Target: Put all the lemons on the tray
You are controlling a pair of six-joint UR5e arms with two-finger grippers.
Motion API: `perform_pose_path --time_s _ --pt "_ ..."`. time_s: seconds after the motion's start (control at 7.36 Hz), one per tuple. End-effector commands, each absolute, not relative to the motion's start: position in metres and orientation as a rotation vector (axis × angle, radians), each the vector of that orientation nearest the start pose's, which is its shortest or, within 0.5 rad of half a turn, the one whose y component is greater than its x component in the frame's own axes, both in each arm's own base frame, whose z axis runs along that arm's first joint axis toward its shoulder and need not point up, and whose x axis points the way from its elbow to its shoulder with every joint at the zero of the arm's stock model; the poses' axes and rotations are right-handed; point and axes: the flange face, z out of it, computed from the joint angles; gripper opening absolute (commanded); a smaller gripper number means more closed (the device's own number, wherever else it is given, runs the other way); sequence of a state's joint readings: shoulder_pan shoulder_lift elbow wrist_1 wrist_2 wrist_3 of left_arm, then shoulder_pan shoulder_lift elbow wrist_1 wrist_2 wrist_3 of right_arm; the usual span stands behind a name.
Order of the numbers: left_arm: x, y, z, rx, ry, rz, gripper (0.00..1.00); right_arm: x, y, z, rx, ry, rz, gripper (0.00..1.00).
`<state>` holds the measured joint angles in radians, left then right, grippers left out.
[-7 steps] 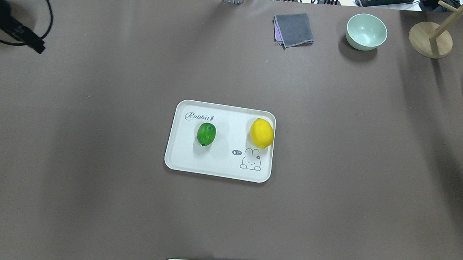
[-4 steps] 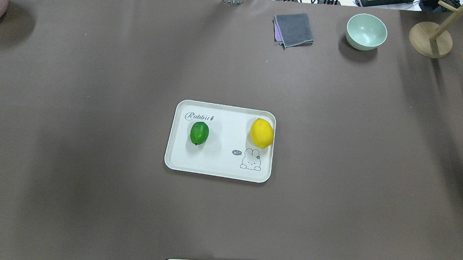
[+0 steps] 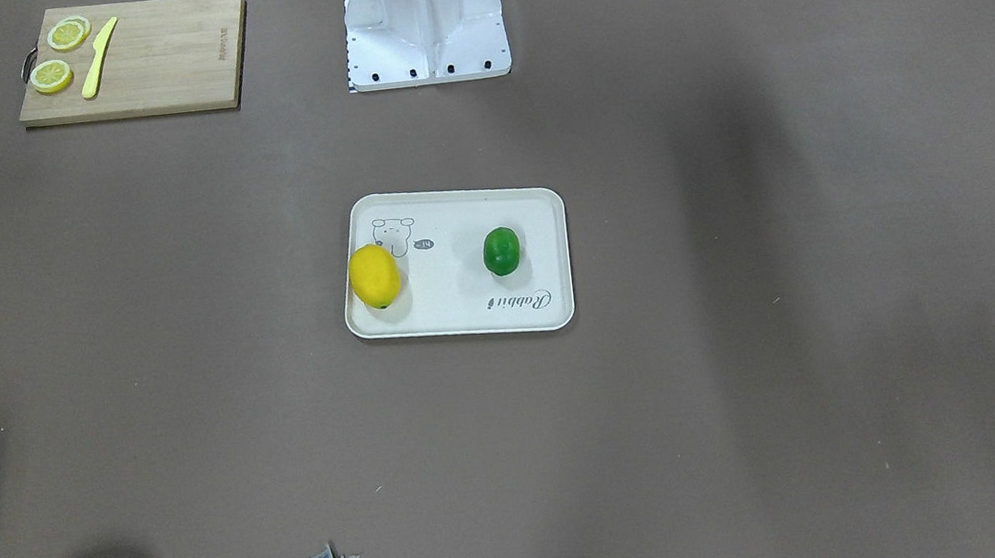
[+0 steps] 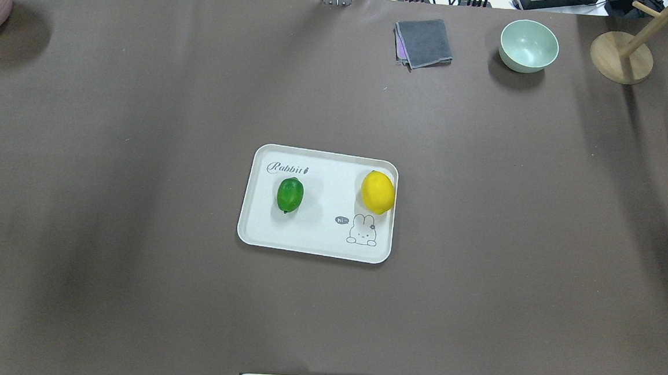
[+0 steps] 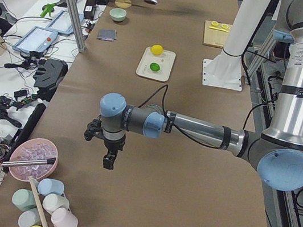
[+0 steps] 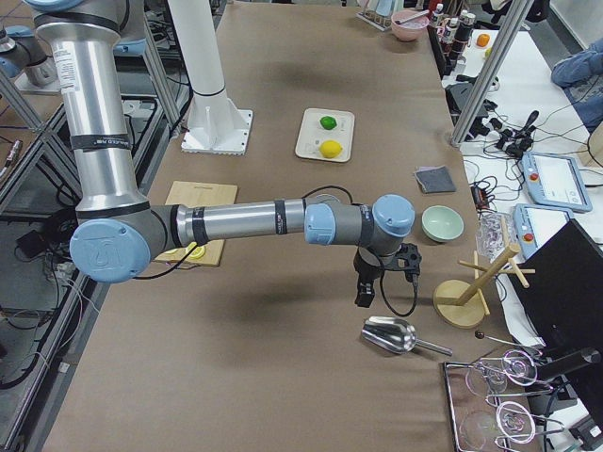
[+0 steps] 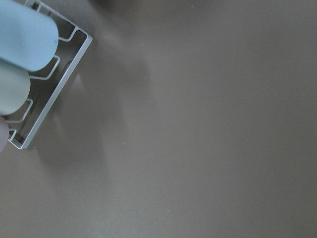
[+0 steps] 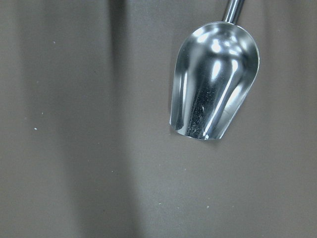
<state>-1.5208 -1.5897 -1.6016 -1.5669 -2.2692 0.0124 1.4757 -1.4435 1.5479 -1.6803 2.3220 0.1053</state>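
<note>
From the front, the yellow lemon [image 3: 374, 275] and green lemon [image 3: 501, 251] are seen apart inside the tray [image 3: 454, 307]. From the left end, clear pieces [image 5: 36, 150] are held in a pink bowl [image 5: 25, 176]. Neither left gripper [image 5: 107, 158] nor right gripper [image 6: 366, 290] can be judged wide or narrow.

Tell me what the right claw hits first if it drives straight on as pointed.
Probably the bare brown table. The right claw points straight down, and its wrist view shows the metal scoop off to one side. Depth is unclear, so grazing the scoop can't be ruled out.
</note>
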Motion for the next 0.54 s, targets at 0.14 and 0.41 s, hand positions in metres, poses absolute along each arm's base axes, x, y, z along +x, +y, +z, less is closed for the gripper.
perform_pose_path --time_s 0.14,0.41 --pt "-0.0789 -0.4939 0.6663 0.028 0.773 -0.019 0.98 0.0136 -0.5471 0.6174 -0.080 -0.744 0.011 0.99" --pt "-0.0788 -0.4943 0.6633 0.032 0.774 -0.019 0.98 0.0134 -0.5478 0.6157 -0.078 -0.746 0.010 0.99"
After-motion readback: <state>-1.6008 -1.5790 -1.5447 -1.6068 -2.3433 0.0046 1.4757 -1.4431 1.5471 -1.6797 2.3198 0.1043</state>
